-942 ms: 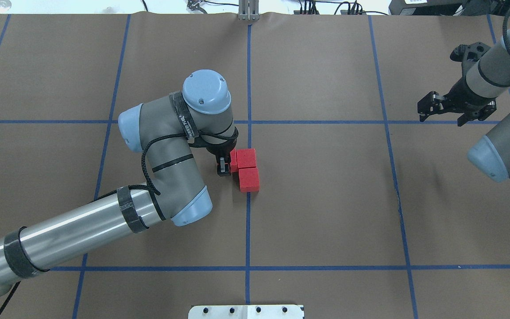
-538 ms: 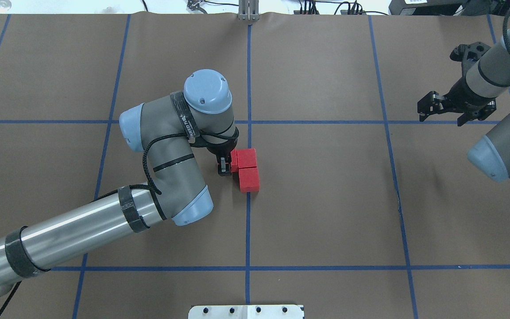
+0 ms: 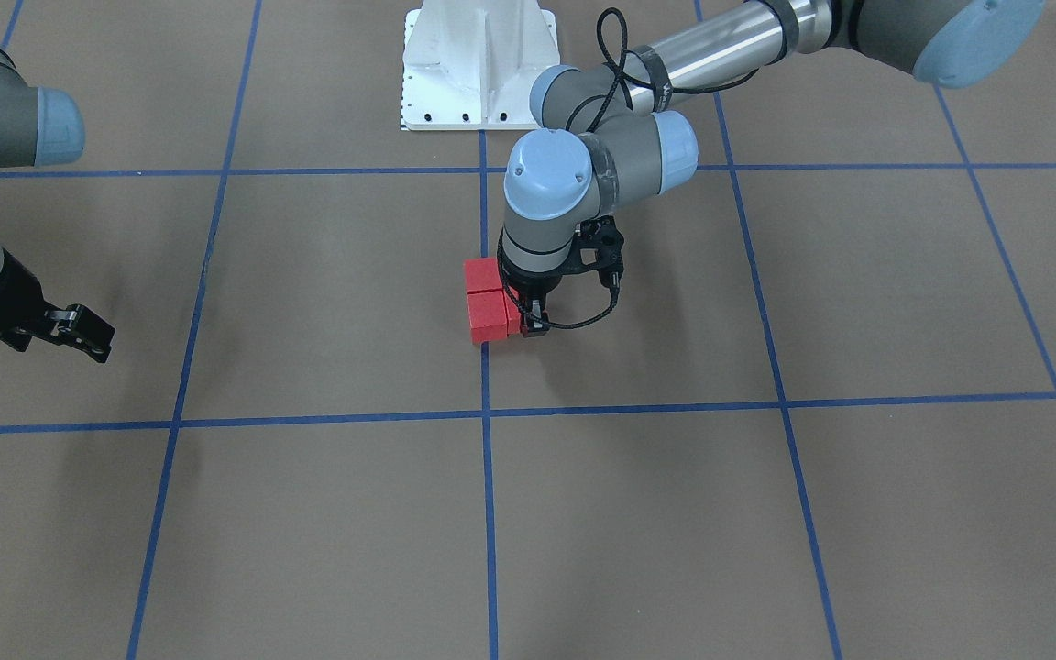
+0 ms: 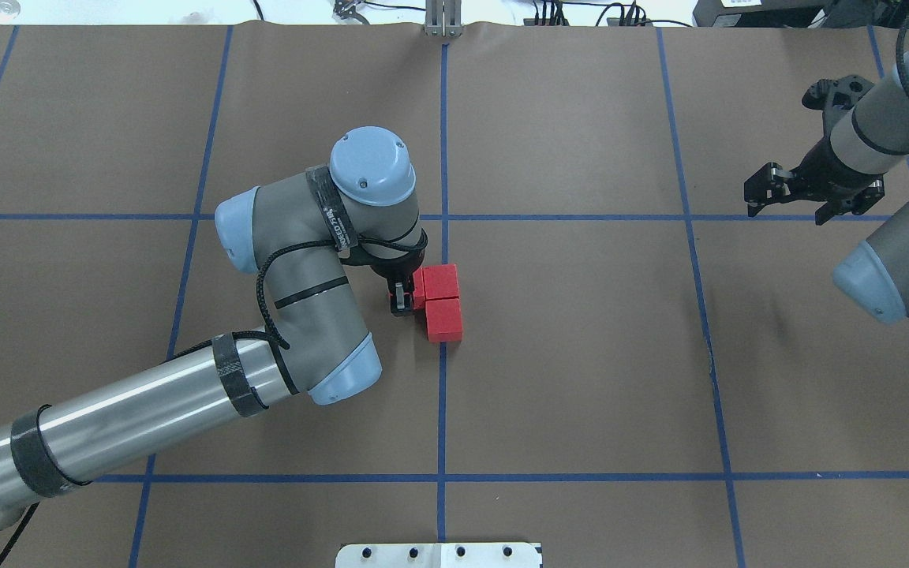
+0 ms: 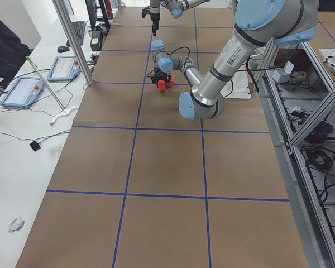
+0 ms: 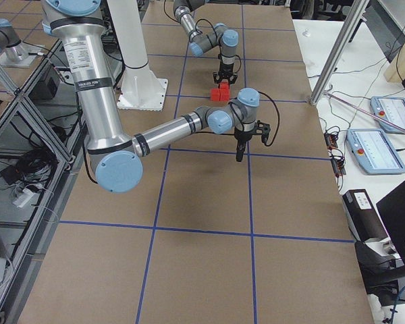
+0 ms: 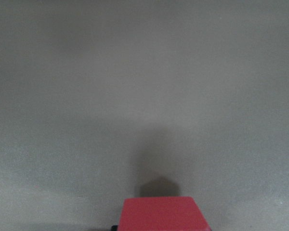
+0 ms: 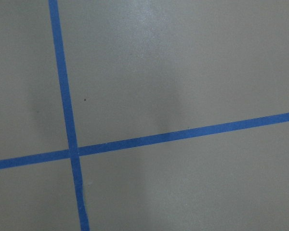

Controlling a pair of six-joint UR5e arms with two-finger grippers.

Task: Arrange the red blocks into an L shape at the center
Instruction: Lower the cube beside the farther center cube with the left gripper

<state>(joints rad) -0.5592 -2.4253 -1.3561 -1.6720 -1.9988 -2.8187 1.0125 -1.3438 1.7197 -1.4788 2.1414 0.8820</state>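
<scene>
Two red blocks (image 4: 442, 282) (image 4: 444, 320) lie side by side on the blue centre line of the brown floor (image 4: 573, 331), touching each other. A third red block (image 4: 418, 287) sits against their left side, mostly hidden under my left wrist. My left gripper (image 4: 405, 295) points straight down and is shut on that third block; one dark finger (image 4: 398, 300) shows just left of it. The left wrist view shows the block's top (image 7: 164, 214) at its bottom edge. From the front the cluster (image 3: 488, 317) lies left of the left gripper (image 3: 528, 321). My right gripper (image 4: 786, 214) hangs open, far right, holding nothing.
The white robot base (image 3: 478, 64) stands behind the blocks; its plate edge (image 4: 439, 554) shows at the overhead view's bottom. Blue tape lines (image 8: 67, 144) cross under my right wrist. Desks with tablets (image 5: 22, 92) flank the floor's far side.
My left arm has hardly moved, with the gripper still at the blocks. The red blocks and the right arm look unchanged.
</scene>
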